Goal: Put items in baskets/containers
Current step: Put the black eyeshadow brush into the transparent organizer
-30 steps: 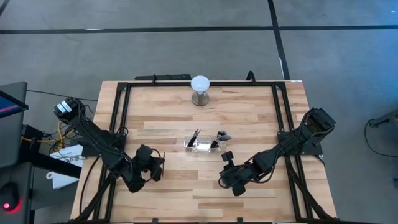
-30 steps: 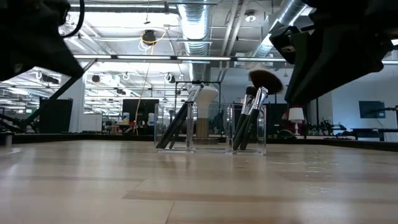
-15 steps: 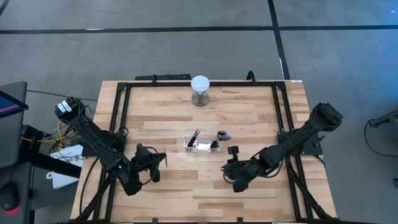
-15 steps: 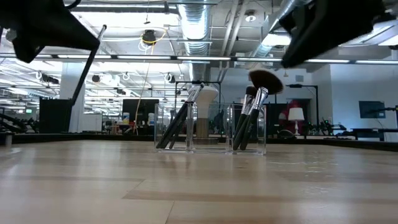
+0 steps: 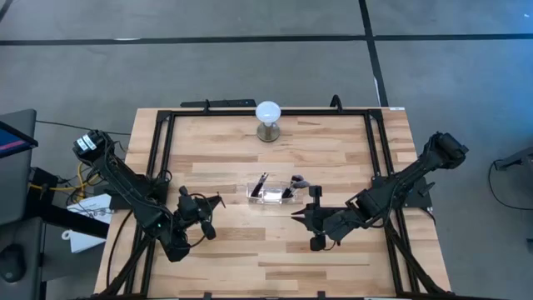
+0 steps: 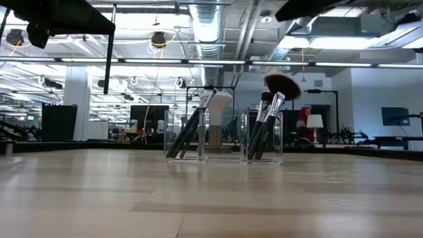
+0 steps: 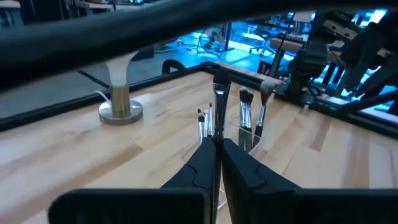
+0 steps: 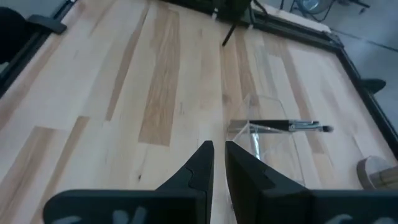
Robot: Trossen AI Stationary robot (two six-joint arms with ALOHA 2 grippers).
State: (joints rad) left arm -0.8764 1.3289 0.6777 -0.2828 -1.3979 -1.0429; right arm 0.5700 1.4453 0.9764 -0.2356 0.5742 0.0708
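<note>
Wooden table (image 5: 233,158) carries a clear holder (image 5: 271,194) near its middle, standing upright, with the makeup brushes (image 6: 268,125) leaning inside it, the fan-headed brush (image 6: 283,84) topmost. White globe lamp (image 5: 268,117) stands well beyond the holder. Left gripper (image 5: 218,201) hangs to the holder's left, fingers closed on a makeup brush. Right gripper (image 5: 304,202) hangs near the holder's right end, fingers nearly together, gripping nothing.

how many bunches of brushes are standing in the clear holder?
2. One bunch leans in one end of the clear holder; the other bunch, with the fan-headed brush, fills the opposite end. Overlapping brushes may hide more.
</note>
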